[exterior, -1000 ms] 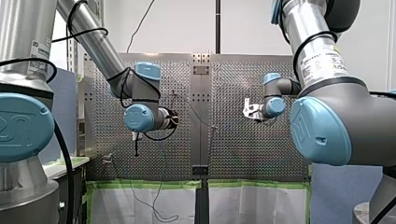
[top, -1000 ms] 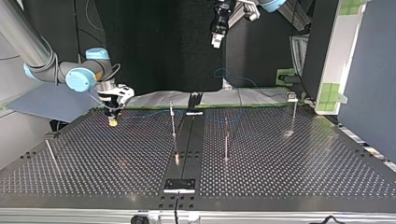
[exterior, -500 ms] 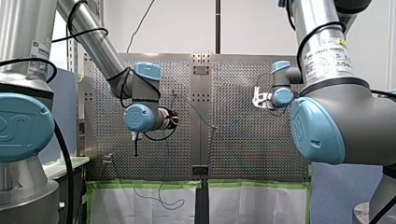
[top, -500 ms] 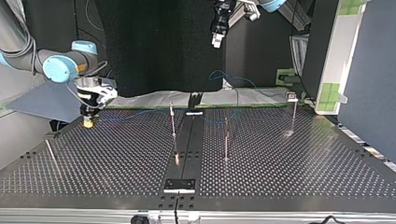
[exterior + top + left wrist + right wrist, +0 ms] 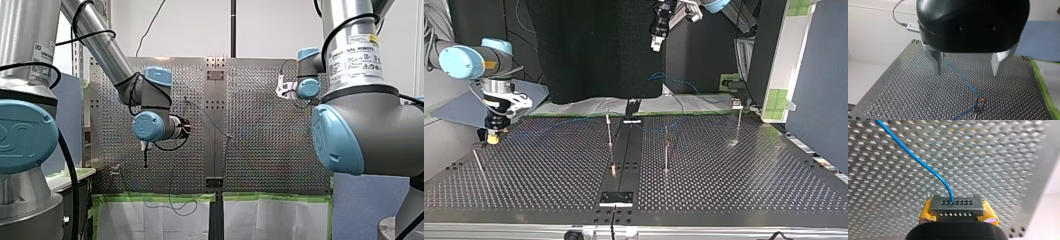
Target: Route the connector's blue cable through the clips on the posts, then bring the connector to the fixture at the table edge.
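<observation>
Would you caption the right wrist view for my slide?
My right gripper holds the connector, blue cable trailing over the perforated table.

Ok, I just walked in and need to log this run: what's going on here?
My right gripper is shut on the connector, low over the table near its edge at the top view's left. The blue cable trails from the connector back across the table past the posts. My left gripper hangs open, high above the table, holding nothing.
</observation>
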Available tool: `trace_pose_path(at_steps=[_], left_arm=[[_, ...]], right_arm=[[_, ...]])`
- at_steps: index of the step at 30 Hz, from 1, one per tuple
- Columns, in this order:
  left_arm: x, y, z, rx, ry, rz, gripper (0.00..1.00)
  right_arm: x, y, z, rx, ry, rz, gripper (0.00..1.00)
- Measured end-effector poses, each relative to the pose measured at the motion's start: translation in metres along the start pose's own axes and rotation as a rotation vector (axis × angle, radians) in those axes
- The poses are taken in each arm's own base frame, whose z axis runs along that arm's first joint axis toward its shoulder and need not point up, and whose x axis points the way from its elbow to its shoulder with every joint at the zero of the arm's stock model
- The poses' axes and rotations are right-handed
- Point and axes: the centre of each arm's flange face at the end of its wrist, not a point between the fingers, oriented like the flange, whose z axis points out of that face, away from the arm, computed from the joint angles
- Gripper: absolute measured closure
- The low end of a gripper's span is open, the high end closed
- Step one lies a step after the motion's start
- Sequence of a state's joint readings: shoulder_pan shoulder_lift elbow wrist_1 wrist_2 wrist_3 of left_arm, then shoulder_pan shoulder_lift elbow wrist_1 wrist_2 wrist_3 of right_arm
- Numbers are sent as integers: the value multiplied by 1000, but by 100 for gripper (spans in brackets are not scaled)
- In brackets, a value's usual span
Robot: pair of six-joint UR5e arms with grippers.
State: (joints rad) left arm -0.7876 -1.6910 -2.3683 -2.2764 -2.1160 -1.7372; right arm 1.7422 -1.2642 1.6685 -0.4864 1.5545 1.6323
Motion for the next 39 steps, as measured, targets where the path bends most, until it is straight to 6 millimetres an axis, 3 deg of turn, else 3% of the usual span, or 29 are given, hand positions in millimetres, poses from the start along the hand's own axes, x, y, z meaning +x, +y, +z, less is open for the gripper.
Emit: trace_pose_path(at_steps=[5, 18, 26, 39], left_arm=[[0, 1, 1, -8, -1, 1, 0], [0, 3, 0, -19, 7, 14, 0], [1, 5, -2, -35, 19, 24, 0], [2, 7, -1, -40, 21, 26, 0]], right_arm=[[18, 8, -2, -11, 28, -19, 100], [-39, 66, 9, -43, -119, -46, 100], [-49, 103, 16, -67, -118, -33, 100], [-39, 124, 25, -27, -101, -29, 100]])
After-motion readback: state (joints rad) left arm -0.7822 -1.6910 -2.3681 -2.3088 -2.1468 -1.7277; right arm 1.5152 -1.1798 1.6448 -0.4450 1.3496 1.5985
